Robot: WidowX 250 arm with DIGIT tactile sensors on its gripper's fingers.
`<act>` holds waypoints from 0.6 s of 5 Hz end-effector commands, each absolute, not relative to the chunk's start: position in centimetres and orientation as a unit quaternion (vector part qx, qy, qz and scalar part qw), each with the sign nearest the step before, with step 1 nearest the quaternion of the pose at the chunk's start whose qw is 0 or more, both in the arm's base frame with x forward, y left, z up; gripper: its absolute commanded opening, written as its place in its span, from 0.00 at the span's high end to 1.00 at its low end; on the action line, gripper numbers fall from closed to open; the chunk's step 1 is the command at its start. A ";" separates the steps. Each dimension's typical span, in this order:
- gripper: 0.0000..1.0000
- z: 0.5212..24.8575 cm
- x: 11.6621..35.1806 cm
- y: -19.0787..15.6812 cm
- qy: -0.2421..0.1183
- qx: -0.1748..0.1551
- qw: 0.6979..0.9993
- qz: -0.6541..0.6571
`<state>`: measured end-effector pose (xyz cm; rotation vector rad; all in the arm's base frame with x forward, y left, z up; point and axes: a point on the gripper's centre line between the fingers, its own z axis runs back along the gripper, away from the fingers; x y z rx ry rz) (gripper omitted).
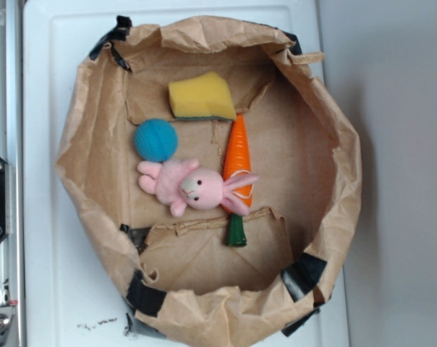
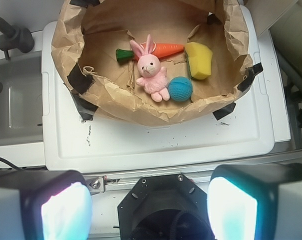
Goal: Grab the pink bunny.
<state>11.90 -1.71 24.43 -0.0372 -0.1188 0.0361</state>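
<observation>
The paper bag (image 1: 95, 173), rolled down into a crumpled brown basin on a white lid (image 2: 156, 145), fills most of the exterior view; its raised, taped rim is the chief obstruction, and any approach must clear it from above. Inside, near the frame centre, lies the pink bunny (image 1: 186, 185), face up, its ears resting across the carrot (image 1: 237, 163) and its feet touching the blue ball (image 1: 155, 140). The yellow sponge (image 1: 201, 97) sits apart, toward the upper middle. The bunny appears light, soft and compressible, unlikely to slip or break; the plump torso or head offers the best hold, away from the ears, which would drag the carrot. The gripper (image 2: 151, 207) occupies the bottom of the wrist view, well short of the bag, fingers (image 2: 66, 212) spread wide and empty.
</observation>
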 end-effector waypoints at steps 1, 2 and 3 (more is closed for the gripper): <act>0.00 24.4 11.9 -1.7 -0.059 -0.019 0.998 0.018; 0.00 24.3 15.9 -0.8 -0.064 -0.016 0.998 0.000; 0.00 24.3 15.9 -0.8 -0.064 -0.016 0.998 0.000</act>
